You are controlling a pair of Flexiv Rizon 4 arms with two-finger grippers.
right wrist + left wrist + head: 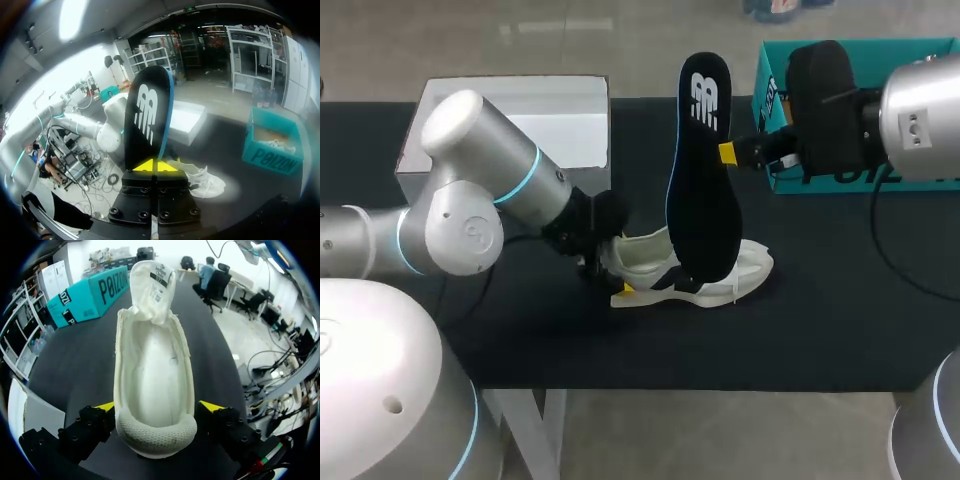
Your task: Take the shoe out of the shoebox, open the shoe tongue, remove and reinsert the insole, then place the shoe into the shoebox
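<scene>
The black insole (702, 170), judged thin, light and floppy, is pinched at its edge by the right pincer (728, 152) and held upright over the white shoe (750, 265) at mid-surface. The shoe's soft heel is clamped by the left pincer (156, 410). A white logo is carried on the insole and a printed label on the tongue (152, 282).

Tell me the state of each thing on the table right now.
shoe: on its sole, tongue open, insole out.
insole: held upright.
teal shoebox: open.
left gripper: shut on shoe's heel.
right gripper: shut on insole.
</scene>
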